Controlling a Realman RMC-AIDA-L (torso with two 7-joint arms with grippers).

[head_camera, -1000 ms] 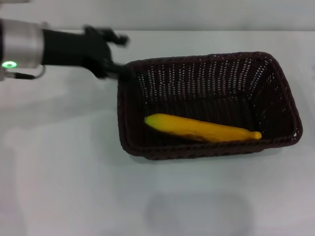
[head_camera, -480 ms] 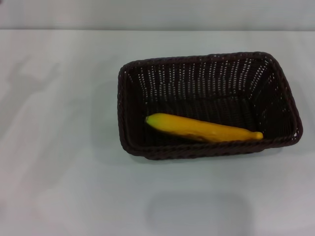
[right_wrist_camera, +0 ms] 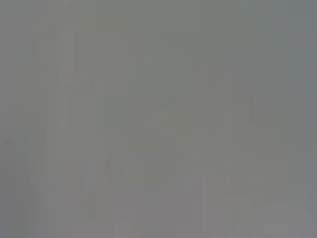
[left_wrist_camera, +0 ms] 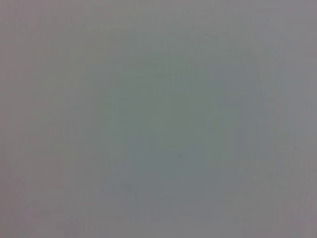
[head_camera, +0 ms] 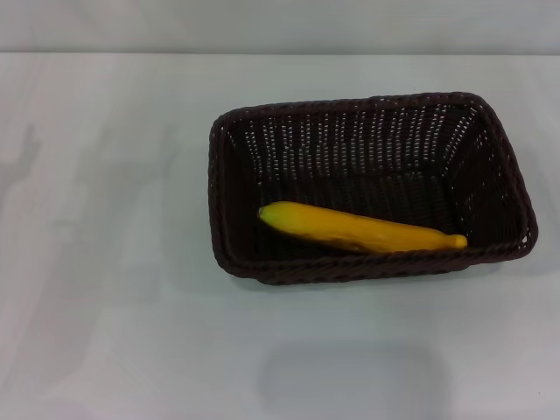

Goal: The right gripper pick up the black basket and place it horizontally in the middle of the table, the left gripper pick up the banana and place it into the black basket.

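Observation:
The black basket lies lengthwise across the white table, a little right of the middle in the head view. The yellow banana lies inside it along the near wall, its stem end pointing right. Neither gripper shows in the head view. The left wrist view and the right wrist view show only a plain grey surface, with no fingers and no objects.
The table's far edge runs across the top of the head view. Bare tabletop lies to the left of the basket and in front of it.
A second ago the left arm with its green ring light was at the basket's far left corner. It has since pulled away to the left, out of view. Basket and banana have not moved.

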